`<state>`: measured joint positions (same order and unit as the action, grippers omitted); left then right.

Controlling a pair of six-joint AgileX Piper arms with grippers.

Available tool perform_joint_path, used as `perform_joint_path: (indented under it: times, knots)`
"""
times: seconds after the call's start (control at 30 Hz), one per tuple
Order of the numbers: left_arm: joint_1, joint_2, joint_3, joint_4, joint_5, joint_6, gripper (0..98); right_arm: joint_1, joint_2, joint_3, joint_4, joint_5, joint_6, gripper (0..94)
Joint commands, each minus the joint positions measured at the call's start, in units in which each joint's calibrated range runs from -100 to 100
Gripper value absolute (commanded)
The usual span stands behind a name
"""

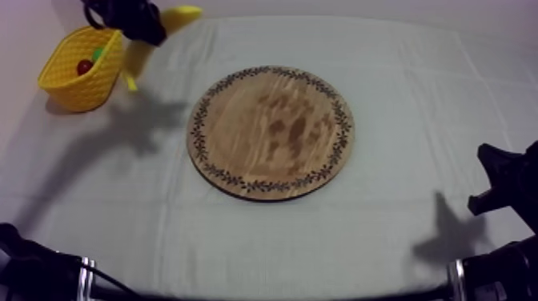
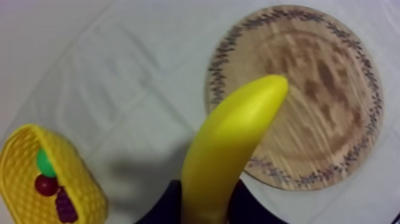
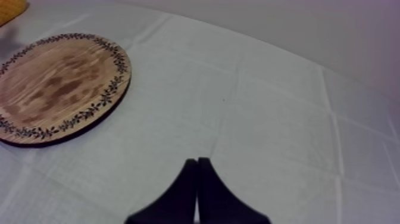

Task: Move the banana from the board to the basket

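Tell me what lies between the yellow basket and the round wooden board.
Bare grey-white cloth under a shadow, in the top view; the left gripper holds the yellow banana above it.

table | wooden board at centre | yellow basket far left

At the middle of the bench, the board, lying flat. Far back at the left, well apart from the board, the basket, with a bunch of grapes and other toy fruit inside. Just right of the basket, above the bench and between basket and board, the banana, held in the left pincer. Near the front right edge, well right of the board, the right pincer, over the bench.
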<state>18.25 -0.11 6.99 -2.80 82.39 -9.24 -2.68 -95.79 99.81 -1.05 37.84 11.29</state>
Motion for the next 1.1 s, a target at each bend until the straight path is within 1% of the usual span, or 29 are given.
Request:
perform_joint_path:
  times: [0.0, 0.17, 0.37, 0.63, 0.83, 0.9, 1.0, 1.07]
  knots:
    - [-4.3, -0.8, -0.3, 0.07, 0.1, -0.6, 9.6, 0.0, 0.0, 0.0, 0.0, 0.0, 0.0, 0.2]
    - [-10.2, 0.7, -2.4, 0.28, 1.7, -2.6, 9.3, 0.0, 0.0, 0.0, 0.0, 0.0, 0.0, 0.2]
    - [-15.4, 4.9, -5.4, 0.45, 2.5, -4.9, 9.2, 0.0, 0.0, 0.0, 0.0, 0.0, 0.0, 0.2]
    - [-21.5, 14.3, -13.0, 1.45, 3.2, -7.8, 9.5, 0.0, 0.0, 0.0, 0.0, 0.0, 0.0, 0.2]
    - [-24.1, 20.1, -19.4, 2.02, 3.7, -9.2, 11.7, 0.0, 0.0, 0.0, 0.0, 0.0, 0.0, 0.2]
    - [-24.6, 21.8, -21.5, 2.07, 4.6, -9.7, 17.7, 0.0, 0.0, 0.0, 0.0, 0.0, 0.0, 0.2]
    - [-25.5, 23.7, -24.3, 2.43, 6.7, -10.8, 36.6, 0.0, 0.0, 0.0, 0.0, 0.0, 0.0, 0.2]
    - [-25.9, 24.3, -25.3, 2.5, 7.7, -10.7, 50.8, 0.0, 0.0, 0.0, 0.0, 0.0, 0.0, 0.2]
